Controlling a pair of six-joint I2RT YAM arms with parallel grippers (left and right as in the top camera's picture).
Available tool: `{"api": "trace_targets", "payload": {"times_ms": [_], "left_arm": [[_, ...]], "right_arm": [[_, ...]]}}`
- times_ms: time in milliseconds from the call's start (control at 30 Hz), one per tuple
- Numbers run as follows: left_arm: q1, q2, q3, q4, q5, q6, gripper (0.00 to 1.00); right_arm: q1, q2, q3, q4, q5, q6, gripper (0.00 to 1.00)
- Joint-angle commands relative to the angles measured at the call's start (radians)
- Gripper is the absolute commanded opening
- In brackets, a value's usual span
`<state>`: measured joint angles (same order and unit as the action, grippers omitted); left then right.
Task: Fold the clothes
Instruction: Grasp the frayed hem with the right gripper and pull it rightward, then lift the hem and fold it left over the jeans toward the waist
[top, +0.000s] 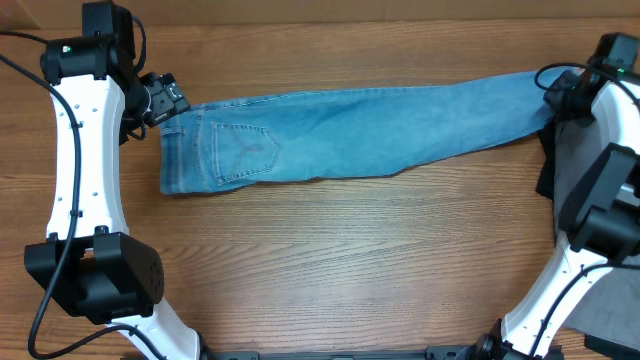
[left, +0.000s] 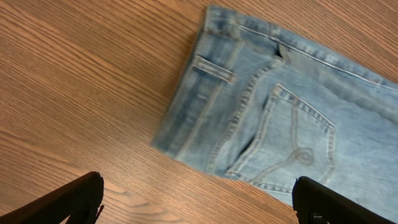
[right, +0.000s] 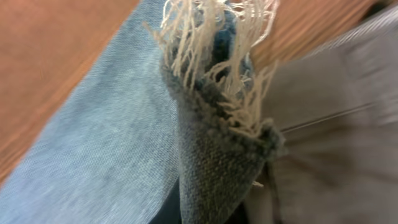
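The light blue jeans (top: 340, 135) lie folded lengthwise across the far part of the table, waist and back pocket at the left, legs running right. My left gripper (top: 160, 100) hovers by the waist's far left corner, open and empty; in the left wrist view (left: 196, 202) its dark fingers stand wide apart over bare wood beside the waistband (left: 211, 68). My right gripper (top: 558, 95) is at the leg ends on the right. In the right wrist view the frayed whitish hem (right: 217, 56) is bunched up and pinched right at the camera; the fingers themselves are hidden.
A grey cloth (top: 575, 160) lies at the right edge of the wooden table (top: 330, 260), under the right arm; it also shows in the right wrist view (right: 336, 124). Both arm bases stand at the table's front corners.
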<state>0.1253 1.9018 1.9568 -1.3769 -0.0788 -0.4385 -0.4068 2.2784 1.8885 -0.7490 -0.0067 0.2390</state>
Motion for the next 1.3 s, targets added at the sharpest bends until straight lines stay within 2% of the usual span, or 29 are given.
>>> {"api": "trace_targets", "payload": {"times_ms": [0, 300, 467, 700, 933, 1267], "left_arm": [[0.005, 0.004, 0.002, -0.002, 0.001, 0.005, 1.0], [0.005, 0.004, 0.002, -0.002, 0.001, 0.005, 1.0], [0.005, 0.004, 0.002, -0.002, 0.001, 0.005, 1.0], [0.005, 0.004, 0.002, -0.002, 0.001, 0.005, 1.0], [0.005, 0.004, 0.002, -0.002, 0.001, 0.005, 1.0], [0.005, 0.004, 0.002, -0.002, 0.001, 0.005, 1.0]], "right_arm": [[0.029, -0.112, -0.001, -0.005, 0.029, -0.124, 0.04], [0.098, -0.208, 0.005, -0.079, 0.028, -0.143, 0.04], [0.19, -0.293, 0.005, -0.132, 0.034, -0.222, 0.04], [0.335, -0.36, 0.005, -0.196, 0.039, -0.248, 0.04], [0.531, -0.363, 0.002, -0.26, 0.039, -0.246, 0.04], [0.788, -0.29, -0.03, -0.214, 0.04, -0.134, 0.04]]}}
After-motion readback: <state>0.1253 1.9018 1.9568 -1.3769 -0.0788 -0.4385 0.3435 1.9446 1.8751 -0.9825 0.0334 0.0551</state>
